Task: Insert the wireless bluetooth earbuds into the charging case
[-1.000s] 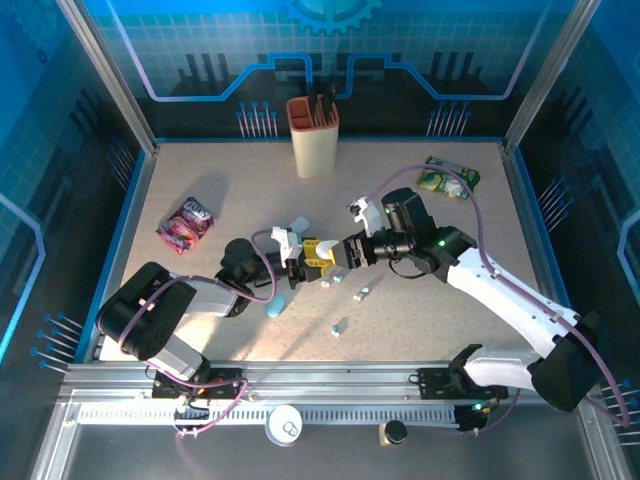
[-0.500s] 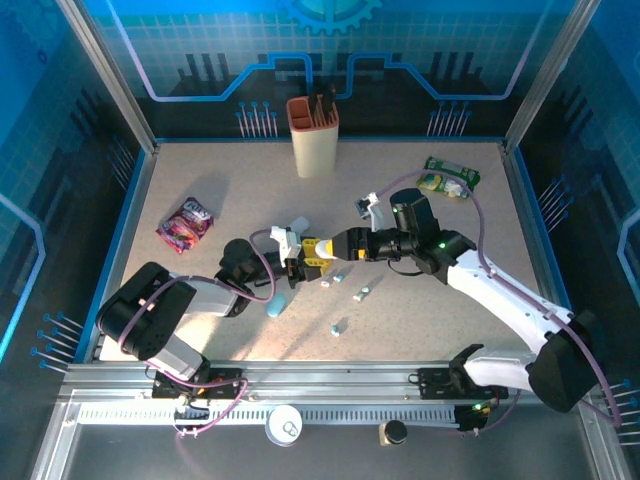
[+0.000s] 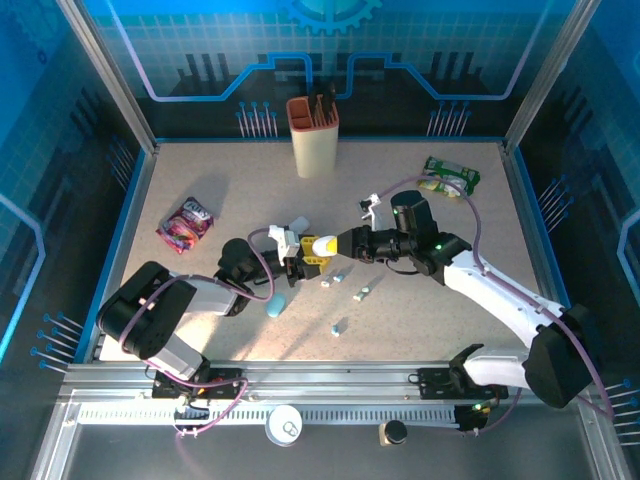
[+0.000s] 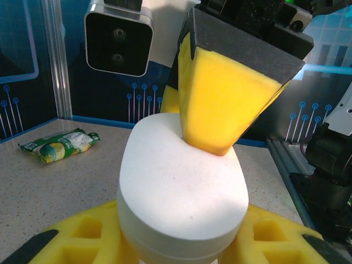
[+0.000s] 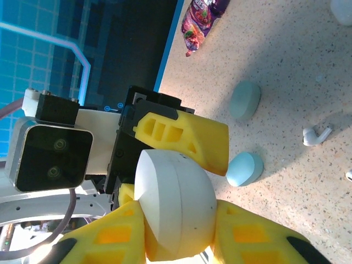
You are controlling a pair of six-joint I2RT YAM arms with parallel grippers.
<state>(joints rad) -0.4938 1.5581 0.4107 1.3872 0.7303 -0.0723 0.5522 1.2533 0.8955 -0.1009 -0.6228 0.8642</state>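
The left pincer (image 3: 310, 253) is closing tightly on the lower half of the white pebble-shaped plastic charging case (image 4: 181, 187), with its yellow foam pads (image 4: 71, 236) on both sides, and is holding it over the middle of the speckled beige counter (image 3: 200, 180). The right pincer (image 3: 340, 243), reaching in from 3 o'clock, is gripping the upper half of the same case, its jaws narrowed to the width of the shell. The lid is looking shut, with only a thin seam showing. The tiny white and pale blue stemmed plastic earbuds (image 3: 362, 293) are lying loose on the counter at about 5 o'clock from the case, none of them inside it. In my judgement the smooth round shell is making the danger. If the two arms are pulling unevenly while opening the lid, the case may be slipping out of the soft pads and dropping onto the buds. That would be scattering them toward the pale blue pebble-shaped case (image 3: 276, 303) at 7 o'clock.
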